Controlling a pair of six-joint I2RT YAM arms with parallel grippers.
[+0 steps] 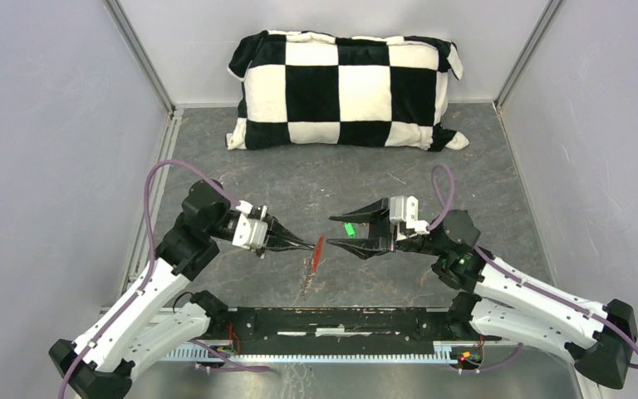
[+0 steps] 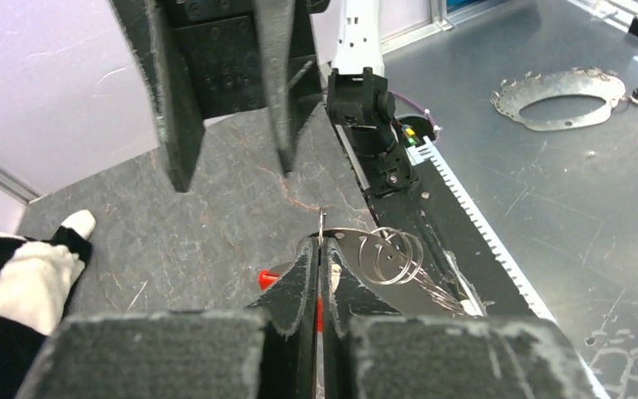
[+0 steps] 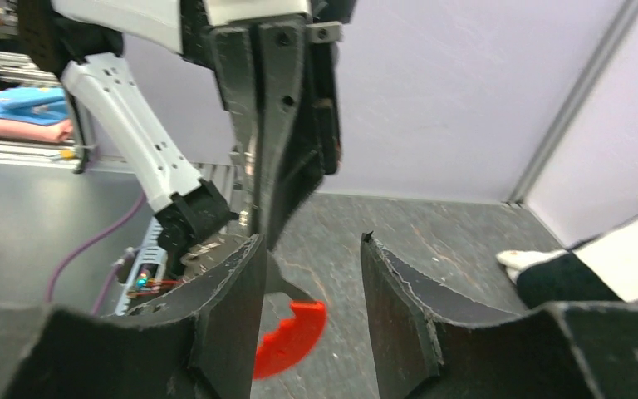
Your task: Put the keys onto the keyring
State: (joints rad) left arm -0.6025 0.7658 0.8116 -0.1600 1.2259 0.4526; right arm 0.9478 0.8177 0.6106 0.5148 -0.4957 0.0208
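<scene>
My left gripper (image 1: 310, 245) is shut on the keyring, pinching it edge-on beside the red tag (image 1: 319, 249). In the left wrist view the shut gripper (image 2: 320, 246) holds thin metal, with the red tag (image 2: 266, 277) to its left and the silver rings (image 2: 390, 256) to its right. My right gripper (image 1: 331, 233) is open and faces the left one, close to the tag. The green-headed key (image 1: 349, 229) shows between its fingers; I cannot tell if it touches them. In the right wrist view the open gripper (image 3: 311, 241) frames the red tag (image 3: 292, 337). The brass key is out of view.
A black-and-white checkered pillow (image 1: 345, 87) lies at the back of the grey mat. Purple-grey walls close in both sides. The black base rail (image 1: 341, 320) runs along the near edge. A flat metal ring plate (image 2: 558, 98) lies on the metal table beyond the rail.
</scene>
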